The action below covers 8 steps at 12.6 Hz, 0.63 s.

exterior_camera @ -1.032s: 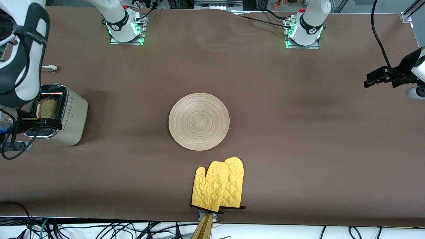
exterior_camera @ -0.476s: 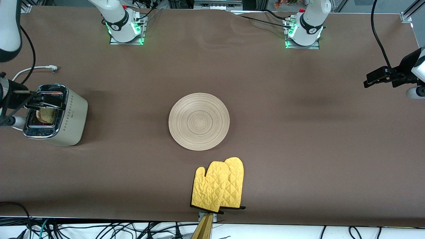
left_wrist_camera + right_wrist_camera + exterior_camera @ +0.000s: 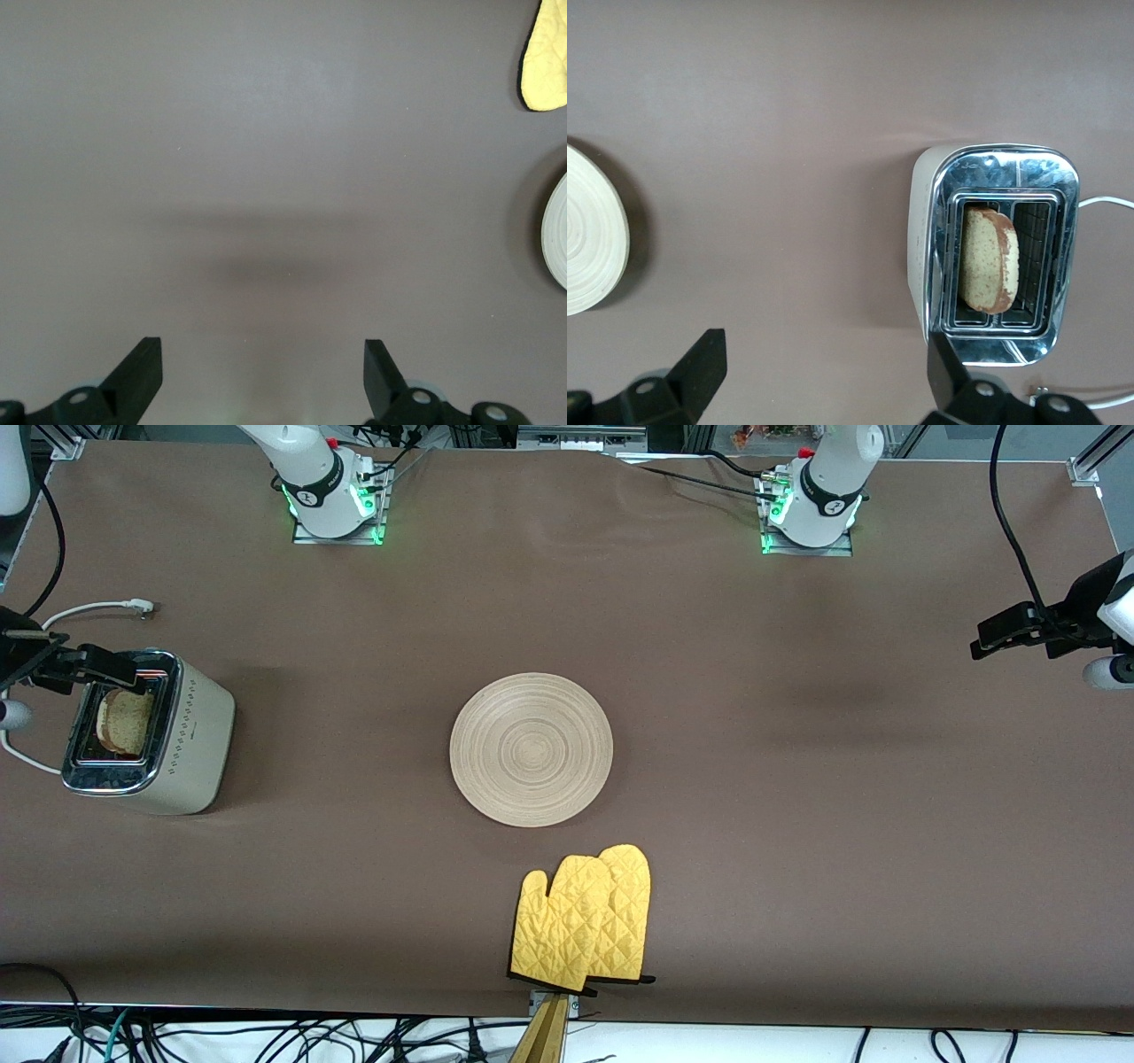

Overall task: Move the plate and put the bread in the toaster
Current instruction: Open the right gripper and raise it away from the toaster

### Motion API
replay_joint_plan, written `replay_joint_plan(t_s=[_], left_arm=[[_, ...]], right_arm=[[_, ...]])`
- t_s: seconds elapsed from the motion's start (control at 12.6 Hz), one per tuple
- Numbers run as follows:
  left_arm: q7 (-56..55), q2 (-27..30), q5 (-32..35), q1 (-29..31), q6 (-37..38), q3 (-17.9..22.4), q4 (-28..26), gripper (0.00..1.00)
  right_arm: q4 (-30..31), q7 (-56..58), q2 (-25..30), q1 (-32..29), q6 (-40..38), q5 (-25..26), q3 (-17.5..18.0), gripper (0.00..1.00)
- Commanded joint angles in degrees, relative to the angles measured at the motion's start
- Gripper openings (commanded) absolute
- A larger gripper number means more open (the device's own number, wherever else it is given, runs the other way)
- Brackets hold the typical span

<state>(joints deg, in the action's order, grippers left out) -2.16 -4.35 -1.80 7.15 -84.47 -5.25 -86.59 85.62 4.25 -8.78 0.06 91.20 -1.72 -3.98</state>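
While the bread (image 3: 125,721) already sits tilted in one slot of the toaster (image 3: 177,735) at the right arm's end of the bench (image 3: 797,779), the right end effector (image 3: 75,669) hangs over the toaster's top edge, spread and pinching nothing. Plate (image 3: 531,748) lies mid-bench, bare, a pair of yellow oven mitts (image 3: 585,921) just nearer the front camera; both task steps look done, so likely only retreat left. Left end effector (image 3: 263,381) waits spread and empty over bare bench at the left arm's end, well apart from the plate.
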Motion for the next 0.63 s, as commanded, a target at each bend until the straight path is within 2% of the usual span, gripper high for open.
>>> replay_joint_plan(t_s=[0.0,0.56], left_arm=[[0.84,-0.84,0.83,-0.3,1.23,0.16,1.95,1.0],[0.84,-0.84,0.83,-0.3,1.23,0.16,1.87,1.0]], right_arm=[[3.94,-0.21,5.08,-1.64,0.56,1.1,2.31,1.0],[4.47,0.14,4.65,-2.08,-0.32,2.16,2.31,1.0]])
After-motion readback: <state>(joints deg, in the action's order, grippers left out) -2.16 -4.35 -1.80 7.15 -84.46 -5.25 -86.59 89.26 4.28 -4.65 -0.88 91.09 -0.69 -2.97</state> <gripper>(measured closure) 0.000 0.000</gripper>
